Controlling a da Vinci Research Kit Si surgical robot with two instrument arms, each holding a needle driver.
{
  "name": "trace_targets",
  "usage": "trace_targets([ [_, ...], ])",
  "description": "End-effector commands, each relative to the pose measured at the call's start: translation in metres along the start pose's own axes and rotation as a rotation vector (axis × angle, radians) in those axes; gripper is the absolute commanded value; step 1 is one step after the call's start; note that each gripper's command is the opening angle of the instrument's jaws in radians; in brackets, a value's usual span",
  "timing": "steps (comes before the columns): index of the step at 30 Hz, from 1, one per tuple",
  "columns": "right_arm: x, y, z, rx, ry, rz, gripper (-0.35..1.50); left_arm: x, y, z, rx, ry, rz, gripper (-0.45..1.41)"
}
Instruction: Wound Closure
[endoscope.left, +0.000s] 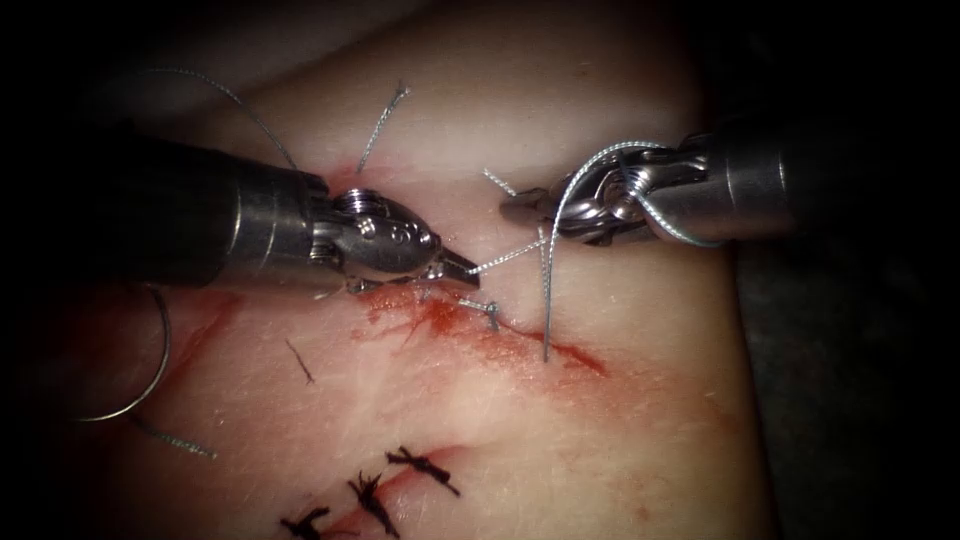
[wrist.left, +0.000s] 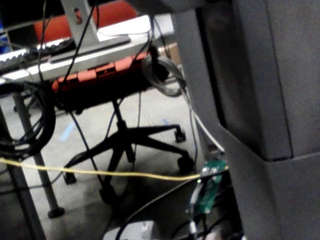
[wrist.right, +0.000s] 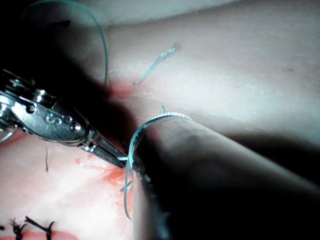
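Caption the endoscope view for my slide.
Left tool grips pale thread looped around right tool; curved steel needle lies free on tissue.

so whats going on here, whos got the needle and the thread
The left end effector is shut on a short end of the thread just above the cut in the tissue. The thread is looped around the right end effector, which has a short thread end at its jaw tips. The needle lies loose on the tissue, left of the cut, not in the tissue. Dark finished stitches sit lower down.
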Motion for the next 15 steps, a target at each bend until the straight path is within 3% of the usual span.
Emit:
trace_targets([
  [1,-0.0001,-0.0008,0.0005,0.005,0.001,-0.006,-0.35,-0.0002,-0.0005,0.0005,0.007,-0.020,-0.004,-0.45],
  [9,-0.0006,-0.0019,-0.0002,0.017,0.005,-0.013,-0.35,-0.0049,-0.0054,-0.0016,0.073,-0.160,-0.040,-0.45],
  [15,-0.0006,-0.0025,-0.0012,0.049,0.041,-0.007,-0.35,-0.0069,-0.0073,-0.0021,0.080,-0.194,-0.028,-0.45],
])
